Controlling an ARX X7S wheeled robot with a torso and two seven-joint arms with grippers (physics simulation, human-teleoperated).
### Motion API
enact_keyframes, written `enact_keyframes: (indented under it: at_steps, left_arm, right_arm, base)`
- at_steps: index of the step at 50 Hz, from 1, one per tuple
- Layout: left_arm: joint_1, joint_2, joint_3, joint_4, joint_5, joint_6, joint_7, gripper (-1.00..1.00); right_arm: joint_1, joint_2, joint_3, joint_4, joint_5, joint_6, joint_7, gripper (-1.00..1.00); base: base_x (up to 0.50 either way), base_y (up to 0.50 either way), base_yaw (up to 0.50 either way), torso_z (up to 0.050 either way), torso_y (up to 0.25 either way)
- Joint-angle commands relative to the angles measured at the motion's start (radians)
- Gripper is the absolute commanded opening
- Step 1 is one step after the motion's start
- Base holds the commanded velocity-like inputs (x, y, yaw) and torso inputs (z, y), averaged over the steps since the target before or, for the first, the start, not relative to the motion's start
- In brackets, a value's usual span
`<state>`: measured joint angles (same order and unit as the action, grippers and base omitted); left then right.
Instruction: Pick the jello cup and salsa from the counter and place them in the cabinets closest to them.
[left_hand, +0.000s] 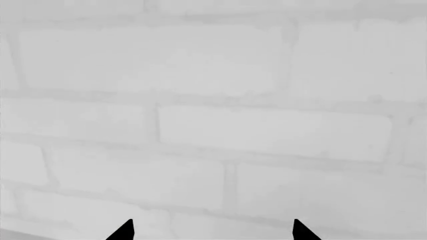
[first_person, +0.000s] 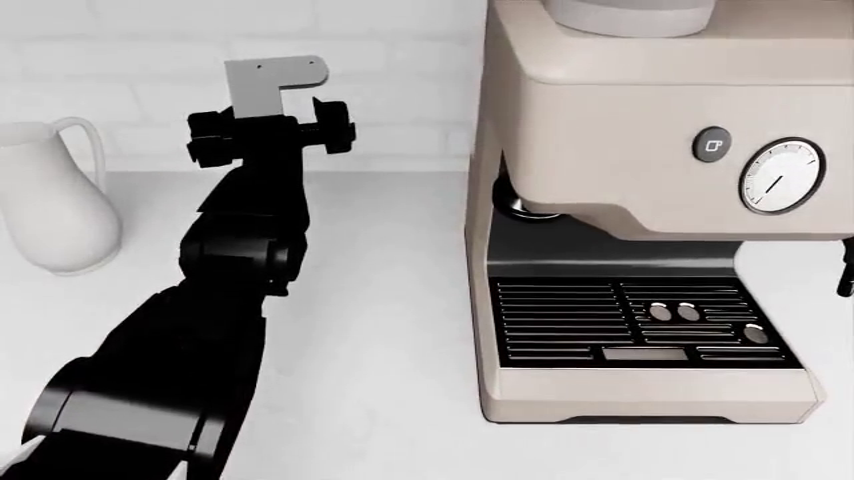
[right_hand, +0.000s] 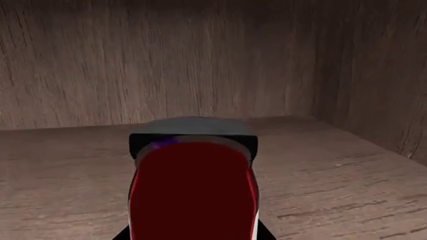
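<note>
at the left edge of the head view a plain white ceramic jug (first_person: 51, 205) with a looped handle stands on the long smooth white counter (first_person: 374, 300), out of the way of the work. just right of it the black left arm (first_person: 220, 300) rises from the lower left corner toward the upper middle, its left gripper (first_person: 274, 125) raised off the counter near the pale brick wall (first_person: 387, 60). in the left wrist view only two black fingertips (left_hand: 123, 231) show at the bottom edge, spread apart with nothing between them, facing bare brick; it looks parked, waiting its turn. the right half of the head view is filled by a beige espresso machine (first_person: 627, 130) with a round dial and black drip grille.

the small glass jar of red salsa (right_hand: 193, 190) with its dark grey lid sits low centre in the right wrist view, inside a brown wooden cabinet (right_hand: 333, 170), lid pointing toward the back wall. the right gripper (right_hand: 193, 235) is almost hidden behind the jar, with dark slivers on either side, so it seems to pinch the jar. whether the jar rests on the shelf i cannot tell. the jello cup appears nowhere.
</note>
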<state>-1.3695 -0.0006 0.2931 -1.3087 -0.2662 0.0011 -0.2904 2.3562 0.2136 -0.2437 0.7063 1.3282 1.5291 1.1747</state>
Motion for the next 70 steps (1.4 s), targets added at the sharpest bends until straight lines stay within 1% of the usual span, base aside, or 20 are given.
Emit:
enact_keyframes:
  at_steps: [1, 2, 3, 12, 19, 20, 26, 29, 48, 55, 70]
  left_arm:
    - [0.001, 0.0, 0.006, 0.0, 0.0, 0.003, -0.004, 1.0]
    - [0.001, 0.0, 0.006, 0.0, 0.0, 0.003, -0.005, 1.0]
    - [0.001, 0.0, 0.006, 0.0, 0.0, 0.004, -0.006, 1.0]
    - [0.002, 0.0, 0.012, 0.0, 0.0, 0.008, -0.01, 1.0]
    - [0.002, 0.0, 0.015, 0.0, -0.002, 0.007, -0.005, 1.0]
    - [0.002, 0.0, 0.016, 0.0, -0.002, 0.006, -0.006, 1.0]
    - [0.001, 0.0, 0.019, 0.0, -0.006, 0.002, -0.003, 1.0]
    - [0.001, 0.0, 0.018, 0.0, -0.007, 0.002, -0.001, 1.0]
    - [0.002, 0.0, 0.024, 0.0, -0.012, 0.002, 0.001, 1.0]
    - [0.001, 0.0, 0.023, 0.0, -0.011, 0.001, 0.004, 1.0]
    - [0.002, 0.0, 0.023, 0.0, -0.011, 0.002, 0.006, 1.0]
  right_arm:
    - [-0.074, 0.02, -0.094, 0.237, -0.202, 0.026, -0.19, -1.0]
    - [-0.085, 0.023, -0.102, 0.23, -0.191, 0.032, -0.191, -1.0]
    - [-0.094, 0.027, -0.11, 0.223, -0.18, 0.033, -0.186, 1.0]
    - [-0.126, 0.049, -0.11, 0.183, -0.096, 0.023, -0.121, 1.0]
    - [-0.136, 0.056, -0.126, 0.173, -0.063, 0.016, -0.107, 1.0]
    - [-0.138, 0.057, -0.128, 0.167, -0.059, 0.011, -0.111, 1.0]
    - [-0.117, 0.053, -0.187, 0.079, -0.079, -0.054, -0.261, 1.0]
    - [-0.105, 0.055, -0.212, 0.057, -0.094, -0.07, -0.295, 1.0]
    - [-0.043, 0.056, -0.295, -0.032, -0.151, -0.124, -0.395, 1.0]
    - [-0.042, 0.057, -0.293, -0.07, -0.165, -0.172, -0.42, 1.0]
    - [-0.024, 0.058, -0.292, -0.125, -0.195, -0.208, -0.446, 1.0]
  base:
    - [0.03, 0.0, 0.0, 0.0, 0.0]
    - [0.03, 0.0, 0.0, 0.0, 0.0]
    - [0.03, 0.0, 0.0, 0.0, 0.0]
    - [0.03, 0.0, 0.0, -0.001, 0.0]
    - [0.03, 0.0, 0.0, -0.003, 0.0]
    - [0.03, 0.0, 0.0, 0.0, 0.0]
    - [0.03, 0.0, 0.0, -0.002, 0.0]
    - [0.03, 0.0, 0.0, -0.003, 0.0]
    - [0.03, 0.0, 0.0, -0.001, 0.0]
    - [0.0, 0.0, 0.0, -0.001, 0.0]
    - [0.0, 0.0, 0.0, 0.0, 0.0]
